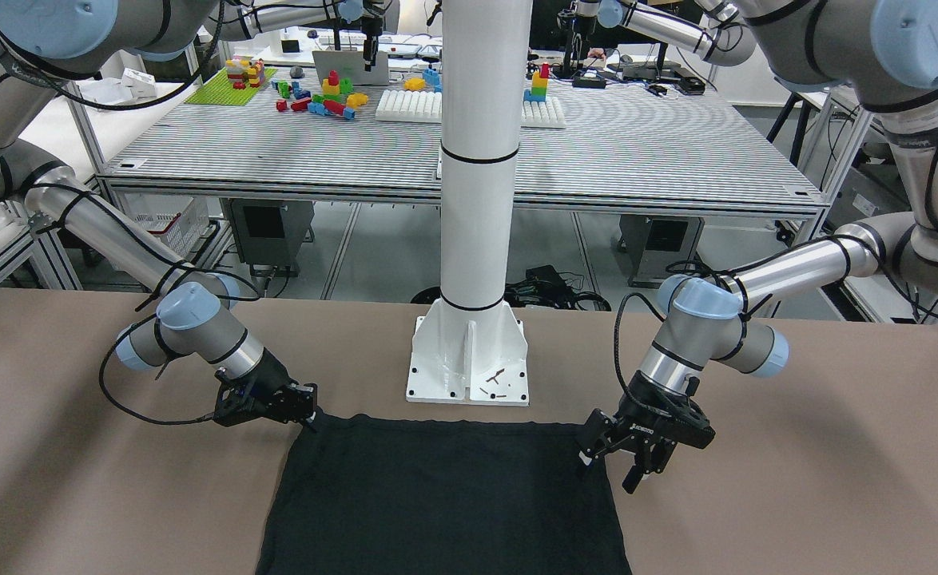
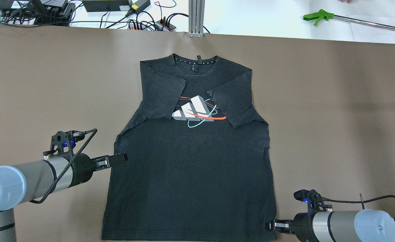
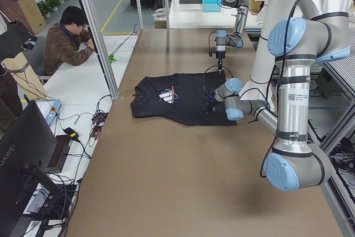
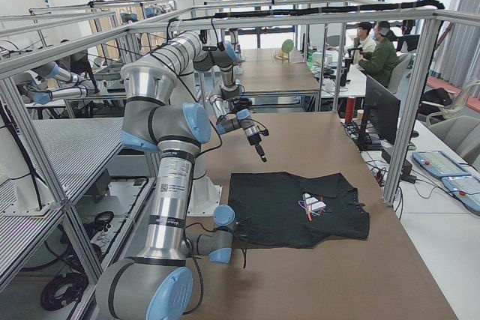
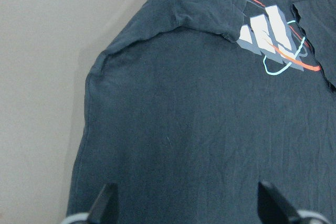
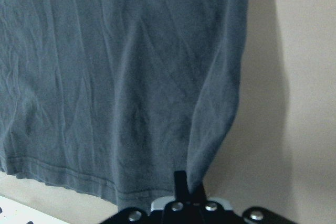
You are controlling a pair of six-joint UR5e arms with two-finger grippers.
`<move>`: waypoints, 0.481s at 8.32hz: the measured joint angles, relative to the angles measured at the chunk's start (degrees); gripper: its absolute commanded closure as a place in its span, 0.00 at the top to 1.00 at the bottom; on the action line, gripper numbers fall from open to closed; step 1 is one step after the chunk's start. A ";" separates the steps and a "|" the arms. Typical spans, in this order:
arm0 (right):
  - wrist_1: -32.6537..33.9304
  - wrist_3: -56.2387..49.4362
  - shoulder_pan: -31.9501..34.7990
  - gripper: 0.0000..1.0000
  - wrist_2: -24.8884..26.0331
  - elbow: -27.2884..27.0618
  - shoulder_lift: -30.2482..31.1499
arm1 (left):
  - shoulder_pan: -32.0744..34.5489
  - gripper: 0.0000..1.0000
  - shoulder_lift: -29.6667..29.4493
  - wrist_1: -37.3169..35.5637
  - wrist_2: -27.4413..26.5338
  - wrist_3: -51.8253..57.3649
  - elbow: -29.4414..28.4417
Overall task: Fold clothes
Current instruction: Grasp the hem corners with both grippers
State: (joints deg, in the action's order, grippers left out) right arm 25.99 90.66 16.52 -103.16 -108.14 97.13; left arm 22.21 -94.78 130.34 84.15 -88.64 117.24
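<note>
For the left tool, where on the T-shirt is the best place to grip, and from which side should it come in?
Probably the hem corner nearest the left tool, approached low from the bare table outside that edge. The T-shirt lies flat with its sleeves folded in, so that corner is a free edge to pinch, and the right tool already pinches the opposite hem corner.

Left arm (image 1: 788, 267) and right arm (image 1: 101, 228): silver tubes, pale blue joint caps (image 1: 188, 306); a black cable (image 1: 101, 374) loops at nine o'clock of each wrist; left gripper (image 1: 609, 467) and right gripper (image 1: 307, 415) are black.
</note>
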 measured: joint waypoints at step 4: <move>-3.24 -0.13 1.03 0.00 0.02 0.19 0.31 | -12.03 0.93 3.25 0.33 -11.41 -6.82 1.88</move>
State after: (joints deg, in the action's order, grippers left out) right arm 22.75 90.53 17.55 -103.14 -107.96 97.44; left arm 10.18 -91.53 130.67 72.74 -95.46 119.11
